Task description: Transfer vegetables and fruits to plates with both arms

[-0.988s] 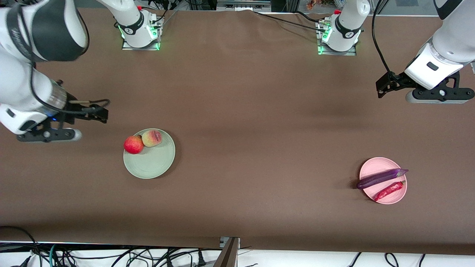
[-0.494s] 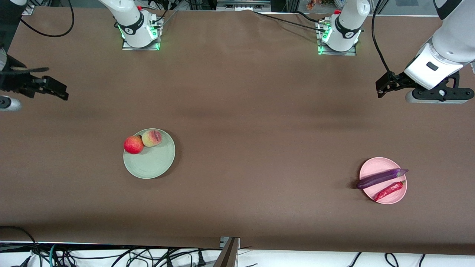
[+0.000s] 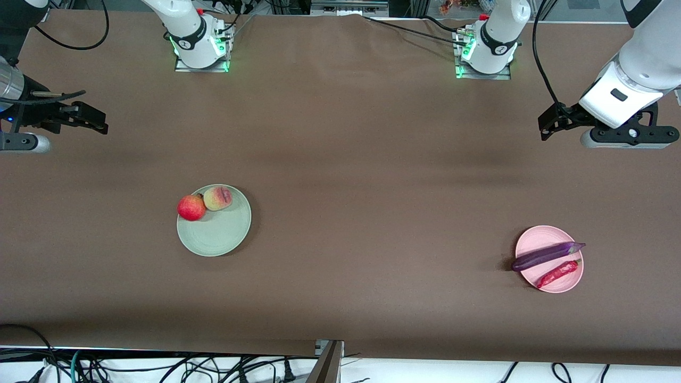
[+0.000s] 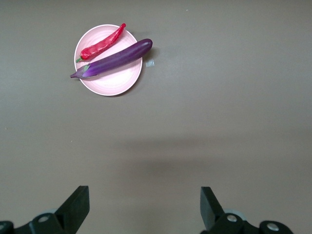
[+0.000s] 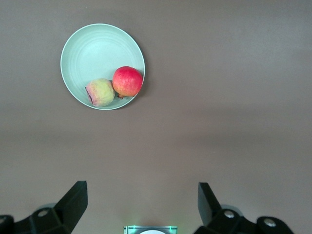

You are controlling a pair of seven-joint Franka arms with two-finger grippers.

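Observation:
The pale green plate (image 3: pixel 221 236) holds the red pomegranate-like fruit (image 3: pixel 191 207) and the blushed peach (image 3: pixel 217 198), touching each other at its rim. The pink plate (image 3: pixel 537 239) holds the purple eggplant (image 3: pixel 545 256), whose ends overhang the rim, and the red chili (image 3: pixel 557 273) beside it. My right gripper (image 3: pixel 98 121) is open and empty, high over bare table at the right arm's end; its wrist view shows the green plate (image 5: pixel 97 48) and both fruits. My left gripper (image 3: pixel 549 125) is open and empty, high over bare table at the left arm's end; its wrist view shows the pink plate (image 4: pixel 109 83).
Brown cloth covers the table. The two arm bases (image 3: pixel 201 40) (image 3: pixel 487 42) stand at the edge farthest from the front camera. Cables (image 3: pixel 159 367) hang below the near edge. A small pale speck (image 4: pixel 150 63) lies on the cloth beside the pink plate.
My right arm has risen from beside the green plate and swung toward its own end of the table. My left arm has hardly moved. The fruits and vegetables have not moved.

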